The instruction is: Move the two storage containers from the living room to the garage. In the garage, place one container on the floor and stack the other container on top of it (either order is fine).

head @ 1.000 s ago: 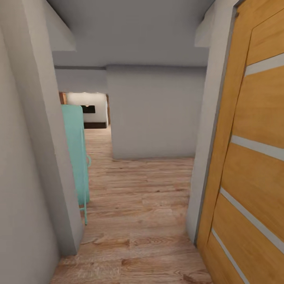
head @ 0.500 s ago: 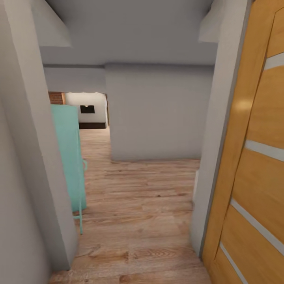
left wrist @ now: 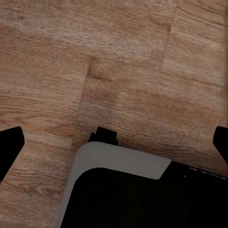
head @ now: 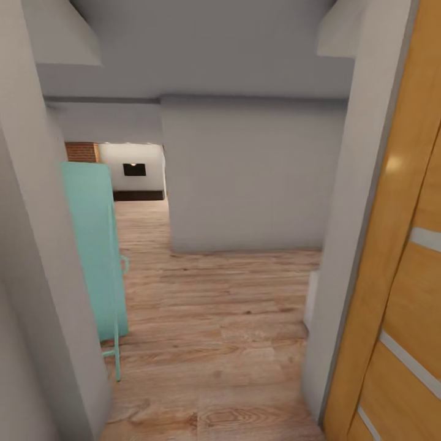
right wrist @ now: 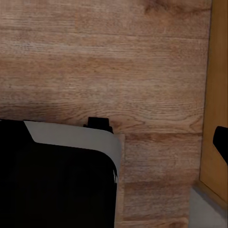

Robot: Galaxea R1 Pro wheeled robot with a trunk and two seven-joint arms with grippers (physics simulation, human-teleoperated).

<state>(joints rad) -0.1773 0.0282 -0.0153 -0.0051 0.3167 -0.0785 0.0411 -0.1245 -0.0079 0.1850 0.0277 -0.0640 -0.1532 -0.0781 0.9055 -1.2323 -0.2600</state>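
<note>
1. Doorway: the head view looks between a grey wall (head: 37, 275) and an orange-wood door (head: 398, 257) onto light wood-plank flooring (head: 214, 343), with a turquoise panel (head: 92, 245) leaning by the wall

2. Goal direction: a brick wall (head: 81, 151) shows far down the passage, ahead and to the left; judged from this, the living room, and presumably the containers, lie that way, well apart from both arms

3. Left gripper (left wrist: 114, 142): fingers spread wide, holding nothing, pointing at the planks above the robot's base (left wrist: 123, 190)

4. Right gripper (right wrist: 114, 137): one finger (right wrist: 221, 141) shows; its state cannot be told; neither arm is judged nearer
</note>
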